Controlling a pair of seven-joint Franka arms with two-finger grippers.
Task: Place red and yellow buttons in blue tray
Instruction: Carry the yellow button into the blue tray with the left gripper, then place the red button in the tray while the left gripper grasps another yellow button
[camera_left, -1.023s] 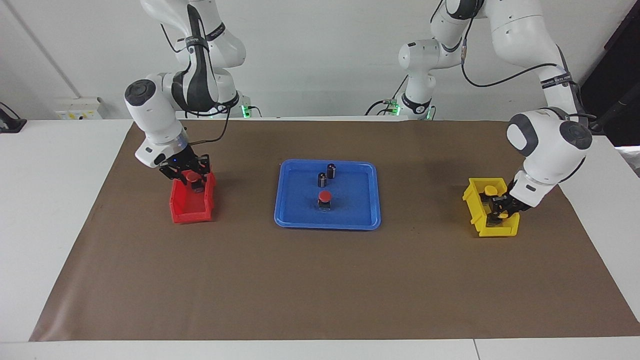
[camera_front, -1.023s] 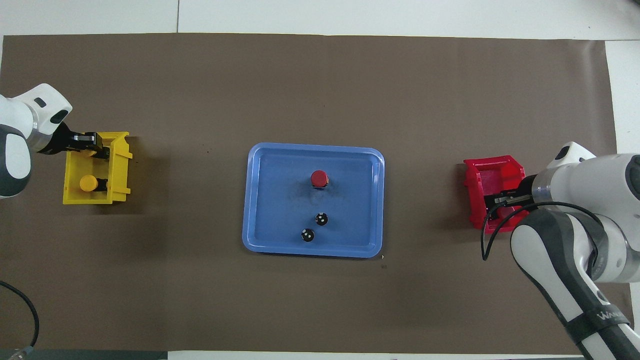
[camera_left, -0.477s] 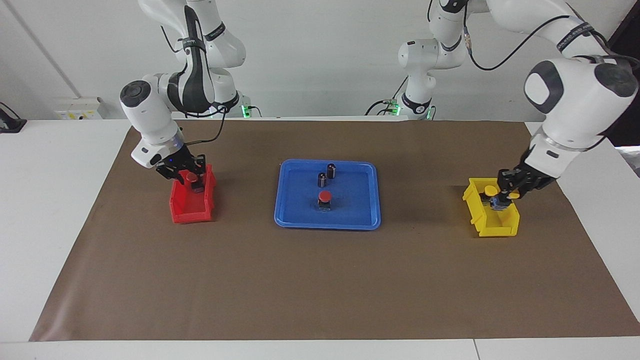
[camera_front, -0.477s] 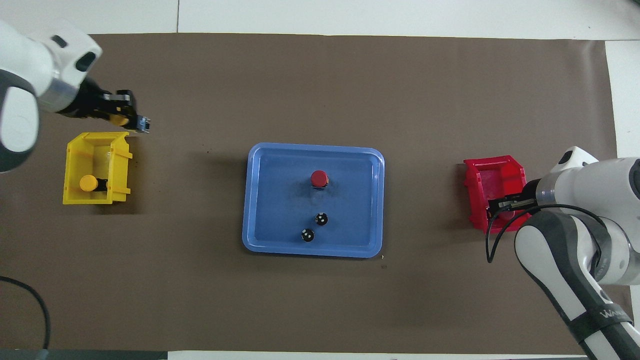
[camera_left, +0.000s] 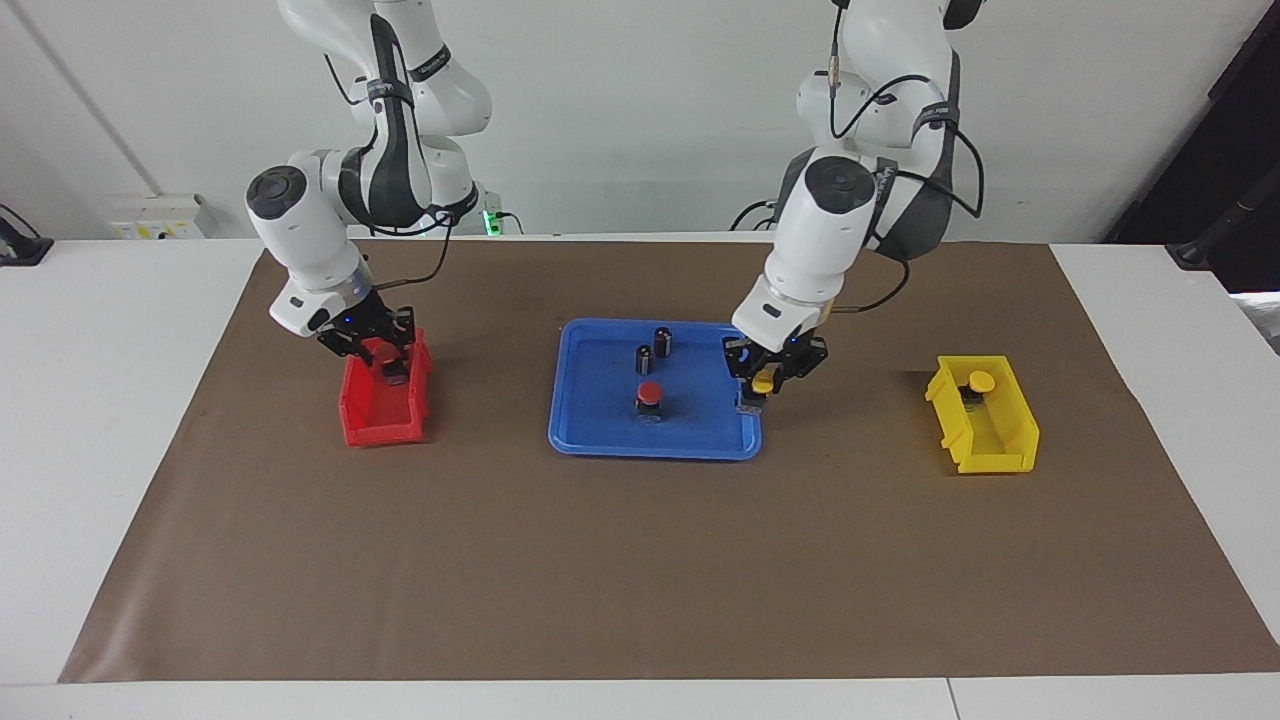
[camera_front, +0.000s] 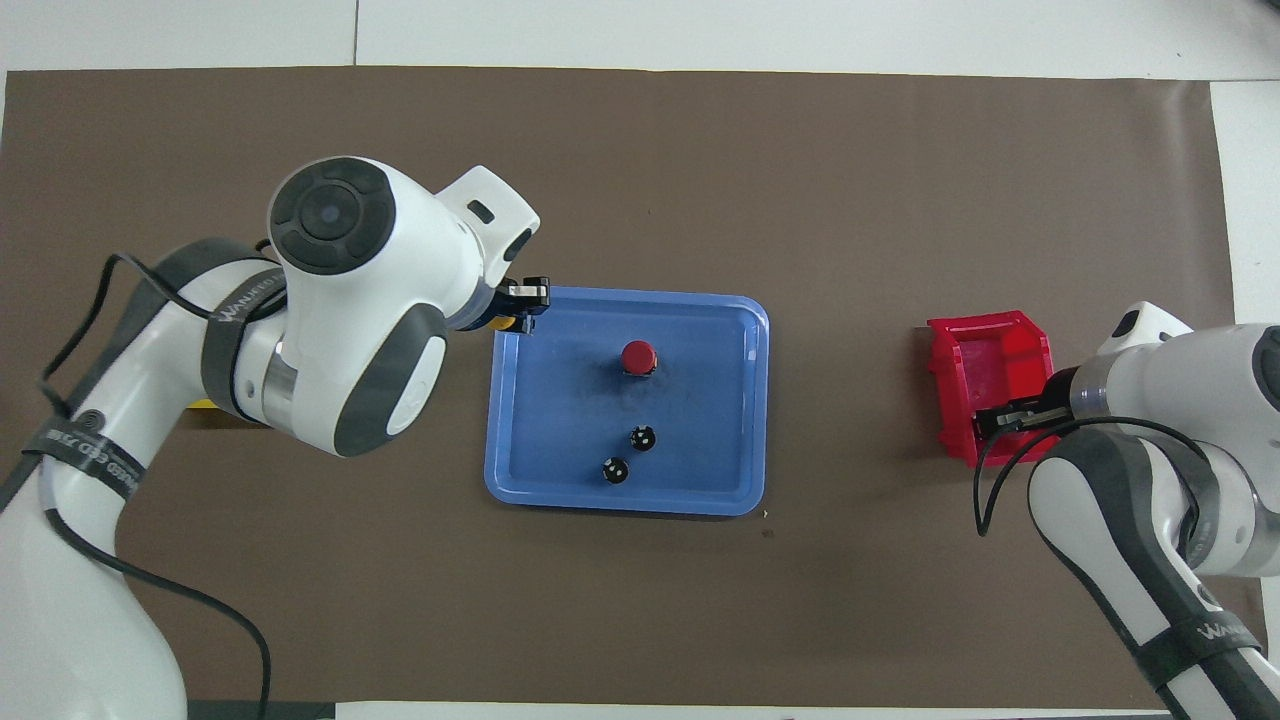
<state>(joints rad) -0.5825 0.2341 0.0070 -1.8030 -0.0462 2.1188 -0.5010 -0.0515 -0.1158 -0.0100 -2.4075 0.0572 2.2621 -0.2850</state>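
Note:
The blue tray (camera_left: 600, 448) (camera_front: 620, 505) lies mid-table with one red button (camera_left: 650, 393) (camera_front: 638, 356) standing in it. My left gripper (camera_left: 762, 386) (camera_front: 520, 312) hangs over the tray's rim at the left arm's end, shut on a yellow button (camera_left: 764, 380) (camera_front: 507, 322). Another yellow button (camera_left: 981, 381) sits in the yellow bin (camera_left: 990, 450). My right gripper (camera_left: 381, 356) (camera_front: 997, 420) is in the red bin (camera_left: 375, 425) (camera_front: 985, 340), part open by a red button (camera_left: 383, 349). The left arm hides the yellow bin in the overhead view.
Two capless dark cylinders (camera_left: 663, 341) (camera_left: 644, 358) stand in the tray, nearer to the robots than the red button. A brown mat (camera_left: 640, 580) covers the table, with the bins toward either end.
My left gripper lifted a yellow button out of the yellow bin and carried it across to the blue tray's rim. The right gripper stayed at the red bin by a red button.

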